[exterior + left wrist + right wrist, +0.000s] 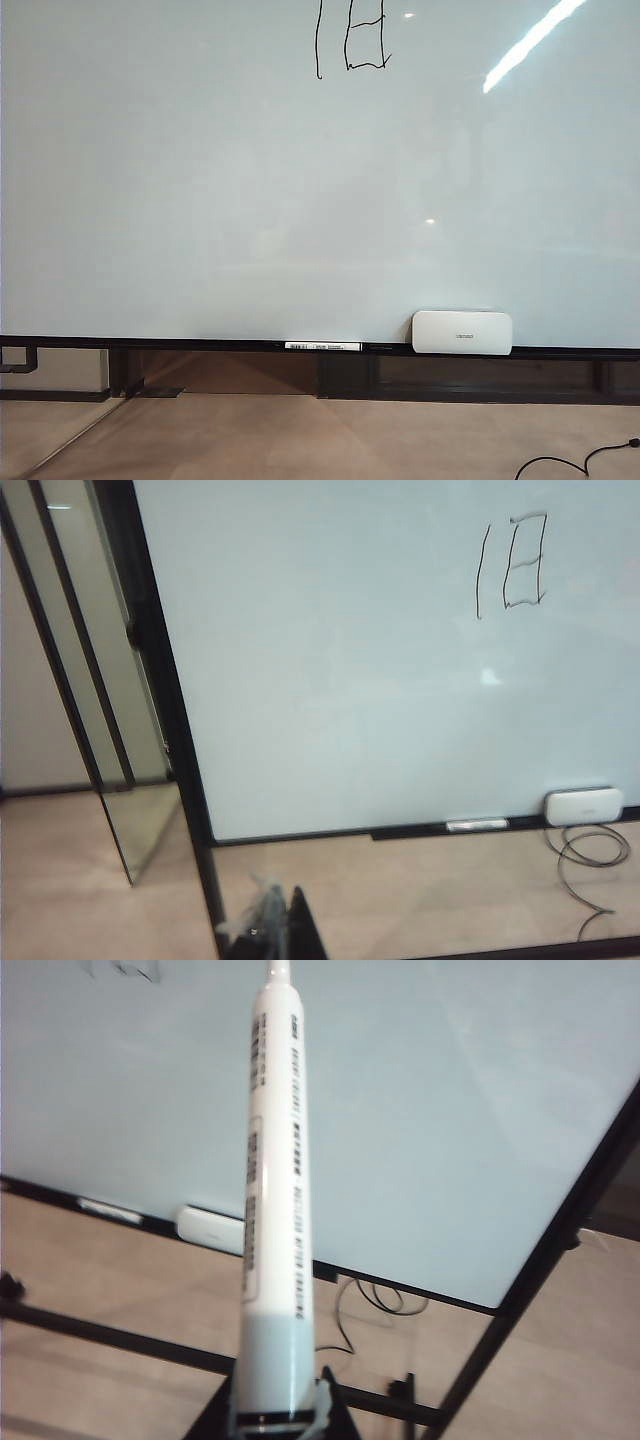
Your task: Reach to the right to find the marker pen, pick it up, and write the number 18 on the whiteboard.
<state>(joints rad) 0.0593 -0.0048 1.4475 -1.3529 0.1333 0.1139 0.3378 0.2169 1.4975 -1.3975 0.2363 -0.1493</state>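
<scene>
Pale, glossy whiteboard [200, 200] filling the exterior view, black rail along its lower edge. Near its top, the number 18 [350, 38] in thin black strokes. On the rail, a white eraser block [462, 332] with a second labelled marker [322, 346] just beside it. Right gripper [275, 1415] back from the board, clamped on the marker pen [275, 1210], barrel pointing boardward. Left gripper [275, 925] barely in frame, low before the board's left corner; closed and empty.
</scene>
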